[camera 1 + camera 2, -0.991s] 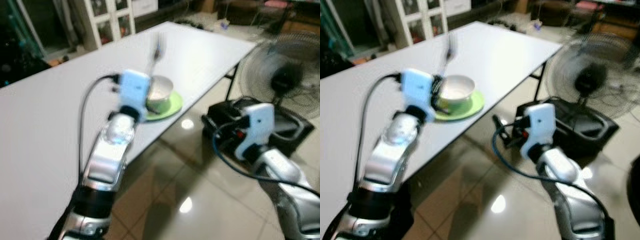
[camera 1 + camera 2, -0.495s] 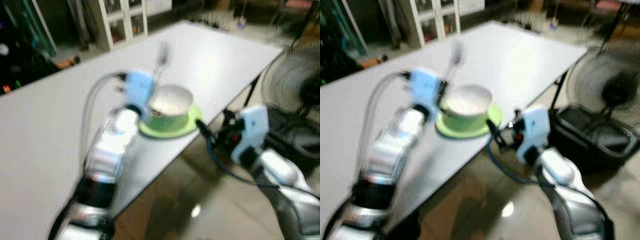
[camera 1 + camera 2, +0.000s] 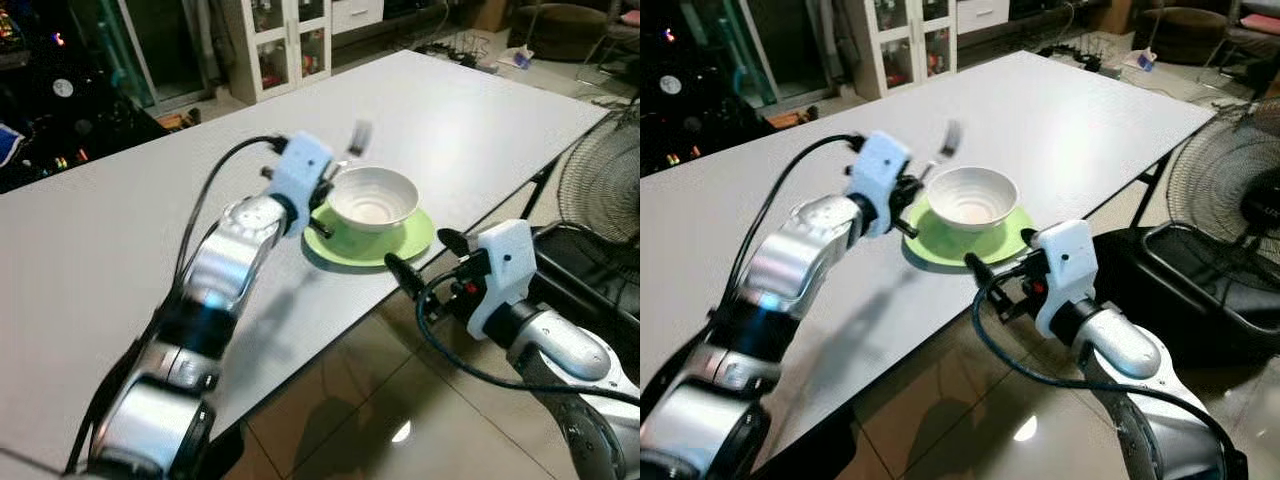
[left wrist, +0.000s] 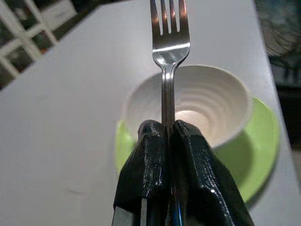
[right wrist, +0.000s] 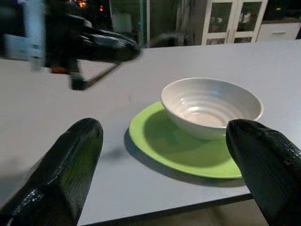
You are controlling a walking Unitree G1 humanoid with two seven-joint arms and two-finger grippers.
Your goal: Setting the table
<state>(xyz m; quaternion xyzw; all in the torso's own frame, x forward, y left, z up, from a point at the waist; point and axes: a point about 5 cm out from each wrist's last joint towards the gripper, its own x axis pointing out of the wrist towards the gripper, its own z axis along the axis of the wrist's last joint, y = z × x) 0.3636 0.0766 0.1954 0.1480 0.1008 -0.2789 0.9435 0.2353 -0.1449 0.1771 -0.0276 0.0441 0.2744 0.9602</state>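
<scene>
A white ribbed bowl [image 3: 373, 197] sits on a lime green plate [image 3: 412, 238] near the front edge of the long grey table [image 3: 90, 240]. My left gripper [image 3: 322, 197] hovers just left of the bowl, shut on a steel fork [image 4: 168, 42] whose tines point up and away over the bowl [image 4: 214, 101]. My right gripper [image 3: 420, 258] is open, held off the table's edge just below the plate, its fingers [image 5: 70, 165] aimed at the plate [image 5: 160, 141] and bowl [image 5: 211, 106].
A standing fan [image 3: 605, 170] and a black case [image 3: 580, 255] stand on the tiled floor to the right of the table. A white glass-door cabinet [image 3: 280, 45] is behind the table's far side. Bare table top stretches left and beyond the plate.
The camera has swung and steadied, so the scene shifted. My left gripper with the fork has come closer to the bowl's left side. My right gripper has moved to the table edge by the plate.
</scene>
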